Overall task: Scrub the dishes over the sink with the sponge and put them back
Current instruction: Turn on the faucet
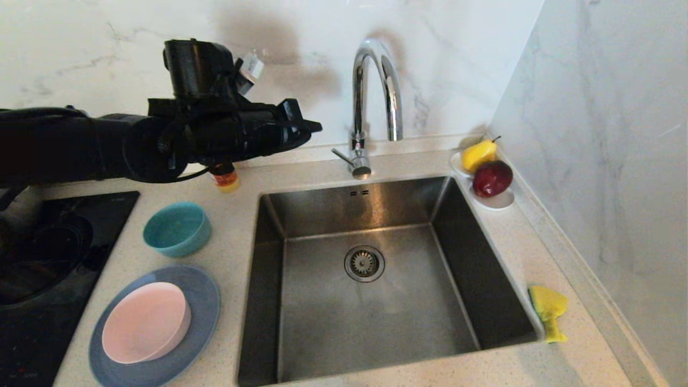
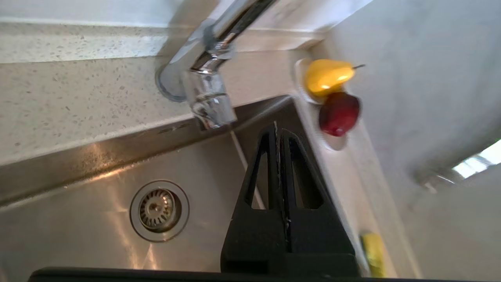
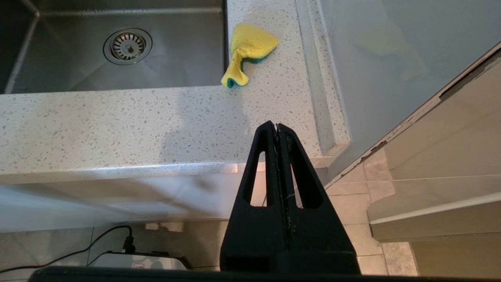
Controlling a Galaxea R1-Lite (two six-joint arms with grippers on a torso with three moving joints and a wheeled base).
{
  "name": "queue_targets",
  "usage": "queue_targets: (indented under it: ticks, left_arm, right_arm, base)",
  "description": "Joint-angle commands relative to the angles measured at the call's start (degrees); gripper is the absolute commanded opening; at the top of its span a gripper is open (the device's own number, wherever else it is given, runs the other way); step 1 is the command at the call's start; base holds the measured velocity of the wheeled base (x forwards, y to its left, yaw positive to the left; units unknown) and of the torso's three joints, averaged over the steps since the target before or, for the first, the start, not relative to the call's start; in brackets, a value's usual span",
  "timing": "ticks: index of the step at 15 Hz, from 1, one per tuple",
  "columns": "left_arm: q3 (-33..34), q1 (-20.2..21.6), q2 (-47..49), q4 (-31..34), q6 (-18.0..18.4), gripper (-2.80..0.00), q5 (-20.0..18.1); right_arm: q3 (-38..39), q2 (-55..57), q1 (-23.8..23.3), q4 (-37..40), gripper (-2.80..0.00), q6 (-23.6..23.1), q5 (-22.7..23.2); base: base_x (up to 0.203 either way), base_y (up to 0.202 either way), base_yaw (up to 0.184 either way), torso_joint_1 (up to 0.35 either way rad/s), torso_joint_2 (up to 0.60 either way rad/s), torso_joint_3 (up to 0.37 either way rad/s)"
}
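Observation:
A grey-blue plate (image 1: pixel 201 309) lies on the counter left of the sink (image 1: pixel 376 215), with a pale pink bowl (image 1: pixel 146 321) on it. Behind them stands a teal bowl (image 1: pixel 177 228). The crumpled yellow sponge (image 1: pixel 548 312) (image 3: pixel 248 49) (image 2: pixel 373 252) lies on the counter by the sink's right rim. My left gripper (image 1: pixel 314 127) (image 2: pixel 278 129) hangs shut and empty, high above the counter and the sink's back left corner, pointing toward the tap. My right gripper (image 3: pixel 277 126) is shut and empty, held off the counter's front edge near the sponge.
A chrome tap (image 1: pixel 371 107) rises behind the sink. A white dish (image 1: pixel 497 200) with a yellow pear (image 1: pixel 478 155) and a red apple (image 1: pixel 492 178) sits at the back right corner. A black hob (image 1: pixel 54 258) lies far left. A small bottle (image 1: pixel 227 180) stands under my left arm. A wall closes the right side.

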Motion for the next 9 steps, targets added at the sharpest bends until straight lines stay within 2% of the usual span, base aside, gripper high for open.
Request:
queue_targets:
  ticks: [1,7,9]
  left_arm:
    - [-3.7,0.0,6.2,-0.1,-0.2,-2.8,0.0]
    - [-10.6,0.0,13.0,-0.2,-0.1,-2.8,0.2]
    - [-13.6,0.0,15.0,-0.1,-0.1,-2.8,2.2]
  right_arm:
    - [0.0,0.0,0.0,0.0,-2.8,0.0,0.0]
    - [0.0,0.0,0.0,0.1,-2.8,0.0,0.0]
    - [0.0,0.0,0.0,0.1,-2.8,0.0,0.0]
  base:
    - [0.0,0.0,0.0,0.0,0.0,0.0]
    - [0.0,0.0,0.0,0.0,0.0,0.0]
    - [0.0,0.0,0.0,0.0,0.0,0.0]
